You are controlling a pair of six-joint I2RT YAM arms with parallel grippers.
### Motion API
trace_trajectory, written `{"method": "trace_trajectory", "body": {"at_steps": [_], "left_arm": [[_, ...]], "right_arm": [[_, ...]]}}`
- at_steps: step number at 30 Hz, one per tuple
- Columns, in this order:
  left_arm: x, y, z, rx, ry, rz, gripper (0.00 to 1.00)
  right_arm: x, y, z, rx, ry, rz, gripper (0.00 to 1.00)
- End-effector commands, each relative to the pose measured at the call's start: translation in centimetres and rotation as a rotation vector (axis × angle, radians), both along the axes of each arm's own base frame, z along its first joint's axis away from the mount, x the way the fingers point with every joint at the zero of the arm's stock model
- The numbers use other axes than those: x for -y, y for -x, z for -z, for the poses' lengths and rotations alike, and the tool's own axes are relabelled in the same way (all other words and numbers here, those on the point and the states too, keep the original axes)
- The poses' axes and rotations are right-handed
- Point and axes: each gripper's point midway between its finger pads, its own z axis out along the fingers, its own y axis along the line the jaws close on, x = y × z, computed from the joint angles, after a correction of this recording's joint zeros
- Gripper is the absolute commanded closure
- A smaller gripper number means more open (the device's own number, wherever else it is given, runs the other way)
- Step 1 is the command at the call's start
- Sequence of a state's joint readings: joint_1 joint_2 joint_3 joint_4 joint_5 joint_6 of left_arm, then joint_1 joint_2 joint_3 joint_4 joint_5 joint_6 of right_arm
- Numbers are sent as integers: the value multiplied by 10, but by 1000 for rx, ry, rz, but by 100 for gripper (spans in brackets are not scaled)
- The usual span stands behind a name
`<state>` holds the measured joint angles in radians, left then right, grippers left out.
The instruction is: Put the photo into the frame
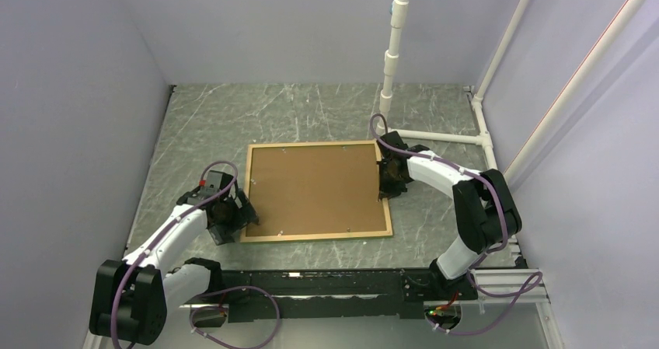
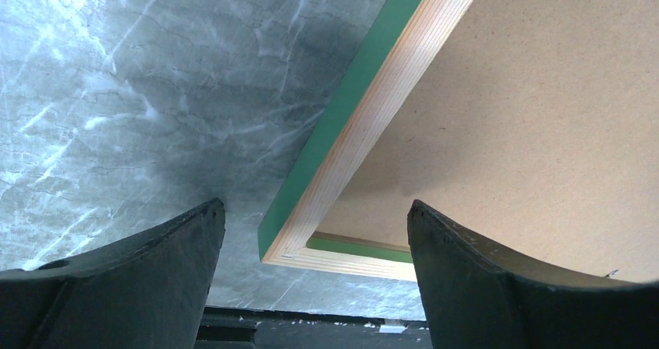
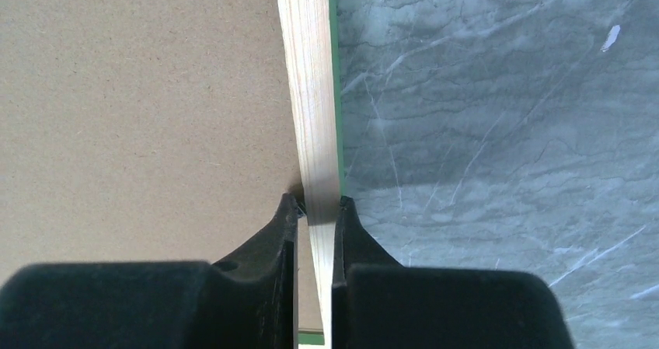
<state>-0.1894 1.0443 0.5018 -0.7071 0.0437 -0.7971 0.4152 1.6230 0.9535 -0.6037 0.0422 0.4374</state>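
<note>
One table (image 1: pixel 217 116): grey marbled top is carrying everything; both arm bases are sitting at its near edge.
Right arm (image 1: pixel 474 201): is rising from the near-right base to a raised elbow right of the frame. From there it is arching left and down, and the wrist is ending over the middle of the right rail.
Left arm (image 1: pixel 167 244): is running low from the near-left base up and to the right. Its wrist is pointing down at the frame's near-left corner.
Frame (image 1: pixel 319 238): is lying flat at mid-table with its long sides running left to right. The light wood face is turned up and the green is showing on the outer edges.
Backing board (image 1: pixel 315 190): brown, is filling the opening inside the rails, lying level.
Left gripper (image 2: pixel 316 209): jaws are standing wide apart, straddling the near-left corner. One finger is hanging over the bare table outside the rail, the other over the board. No contact with the wood is showing.
Right gripper (image 3: pixel 319 205): is clenching the right rail. One fingertip is pressing the inner side by the board, the other the green outer side, with the wood strip running up between them.
</note>
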Motion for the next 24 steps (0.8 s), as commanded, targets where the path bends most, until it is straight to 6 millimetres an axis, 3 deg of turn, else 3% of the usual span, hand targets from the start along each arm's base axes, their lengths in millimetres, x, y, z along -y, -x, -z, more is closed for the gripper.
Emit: {"method": "trace_trajectory", "body": {"at_steps": [1,7,9,11,13,19,24], "left_arm": [[-7,-7,0,29,-45,20,8],[-6,-10,1,44,-44,25,9],[-5,-11,1,46,-39,27,9],[-5,-11,2,44,-38,27,9],[-5,-11,3,40,-39,29,9],[-3,-11,5,41,-27,35,10],[-3,-12,4,40,-29,35,11]], "right_arm": [[0,-13,0,60,-7,18,100],[-2,-16,-11,59,-135,52,98],[-1,-18,-12,58,-162,66,80],[-3,-19,-12,52,-184,67,56],[-5,-18,-10,42,-197,66,50],[-5,-16,1,21,-194,78,50],[4,-11,15,-13,-137,81,56]]}}
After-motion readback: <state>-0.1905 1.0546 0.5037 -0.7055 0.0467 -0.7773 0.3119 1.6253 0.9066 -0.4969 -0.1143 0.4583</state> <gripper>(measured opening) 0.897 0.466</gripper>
